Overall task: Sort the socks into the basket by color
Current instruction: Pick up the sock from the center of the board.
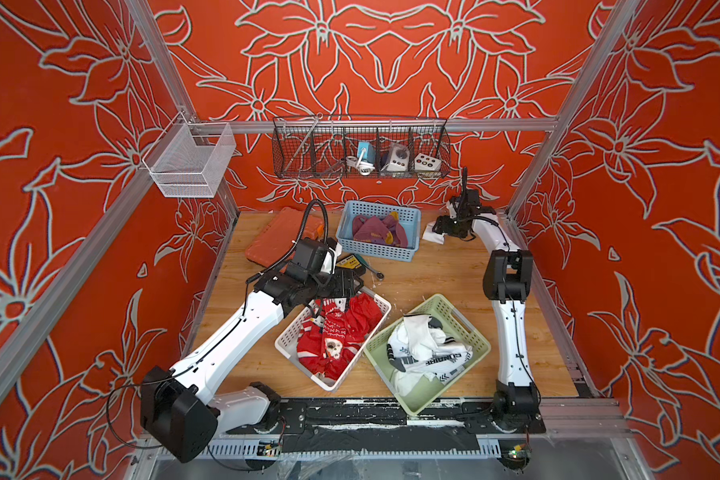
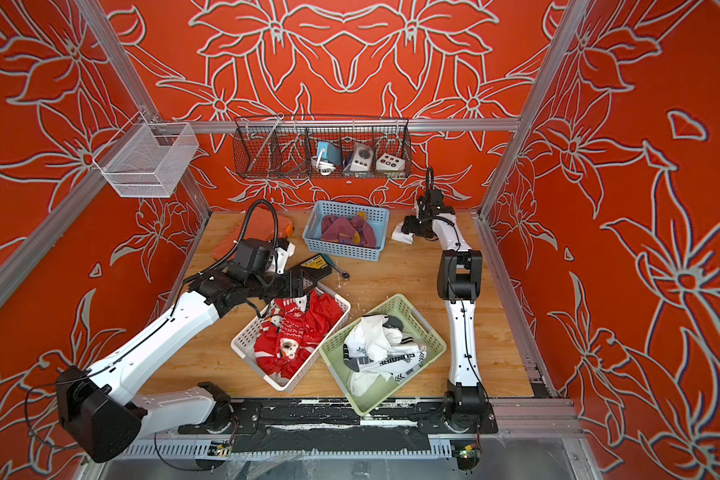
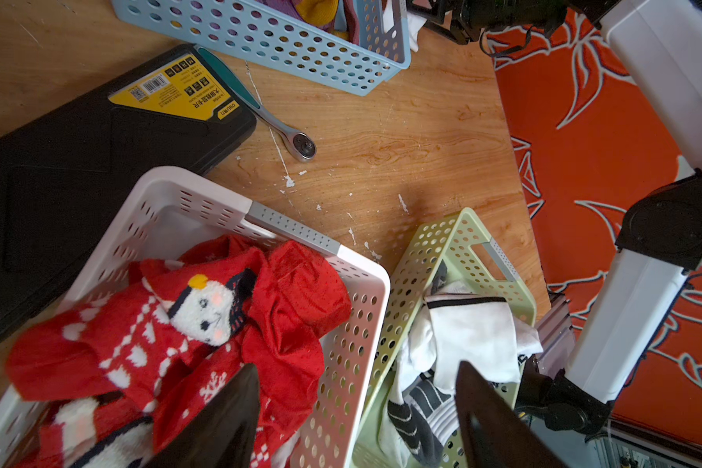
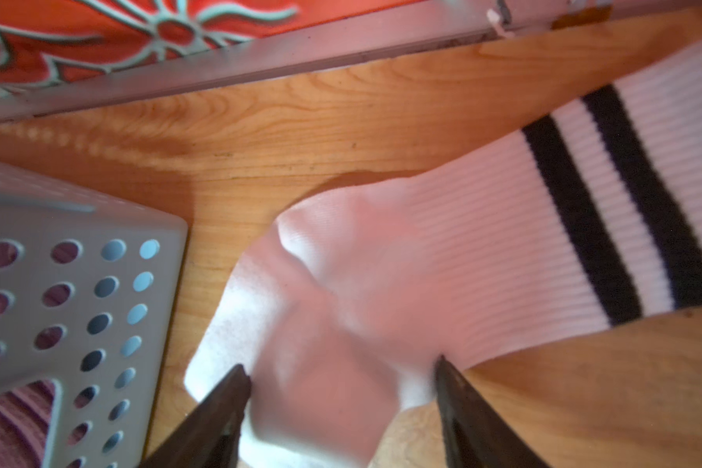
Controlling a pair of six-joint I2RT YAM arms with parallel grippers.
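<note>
Right gripper (image 4: 341, 363) straddles a rumpled white, black-striped sock (image 4: 442, 243).

Red snowman-pattern fabric socks (image 1: 350, 318): heaped in white perforated plastic basket (image 1: 287, 332), near front edge of wooden table (image 1: 433, 274). White black-marked socks (image 1: 416, 334): in green perforated basket (image 1: 468, 322), at front edge. Purple yellow-patched socks (image 1: 371, 228): in blue perforated basket (image 1: 375, 249), near rear edge. One white black-striped sock (image 4: 381, 263): flat on table, just beside blue basket.

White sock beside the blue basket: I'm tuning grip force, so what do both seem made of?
White sock: soft ribbed knit fabric, matte; fine ribs and two black bands show. Probably a cotton blend. Blue basket: rigid moulded plastic, smooth with a faint sheen; round punched holes.
</note>
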